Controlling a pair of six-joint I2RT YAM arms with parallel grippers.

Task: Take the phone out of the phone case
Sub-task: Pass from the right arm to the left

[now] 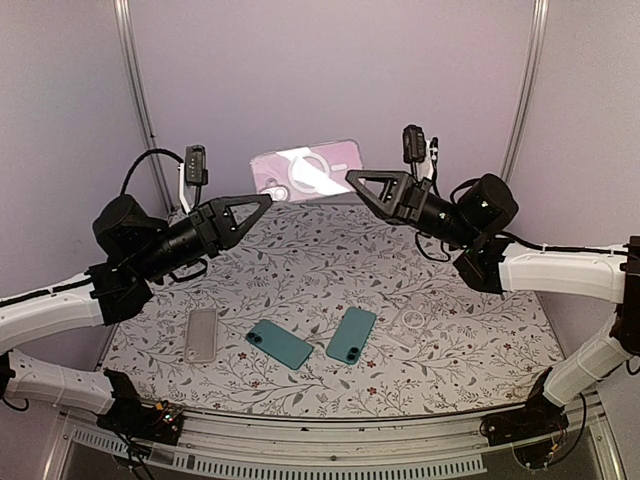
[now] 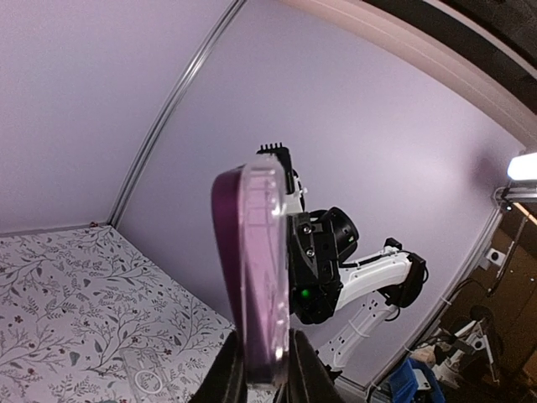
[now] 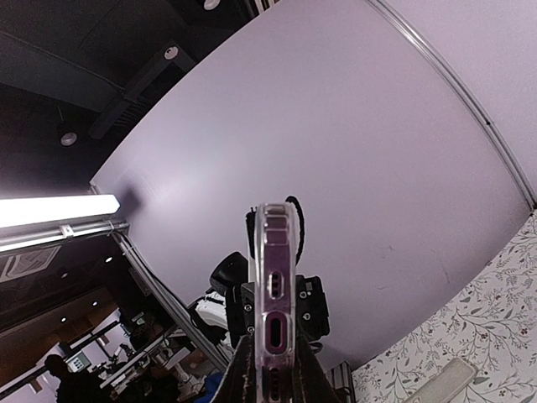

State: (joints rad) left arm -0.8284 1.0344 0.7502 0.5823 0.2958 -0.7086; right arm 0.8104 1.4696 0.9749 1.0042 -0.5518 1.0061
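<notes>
Seen from above, the phone [image 1: 305, 172] hangs in the air in front of the lilac back wall [image 1: 330, 70], its broad side to the camera, a pale ring showing through the clear phone case [image 1: 345, 156] that still wraps it. The left tool [image 1: 262, 200] meets its left end and the right tool [image 1: 355, 180] its right end, but this view does not show how the fingers stand. The wrist views do: each looks along the phone edge-on. From the left wrist, the purple slab with its clear rim rises from between two dark fingers [image 2: 225, 379] pressed against both faces. From the right wrist, the case's end with its port cut-outs stands between fingers [image 3: 242, 378] closed on it in the same way. Each wrist view also shows the opposite arm's dark wrist just behind the phone's far end. Only the top view shows the tabletop [image 1: 330, 250] in full. Near the front edge lie a clear case [image 1: 201, 335], two teal phones [image 1: 280, 344] [image 1: 351, 335] and a second clear case [image 1: 410, 325], apart from one another and well below the held phone. The metal corner posts [image 1: 140, 100] stand to either side of the arms.
</notes>
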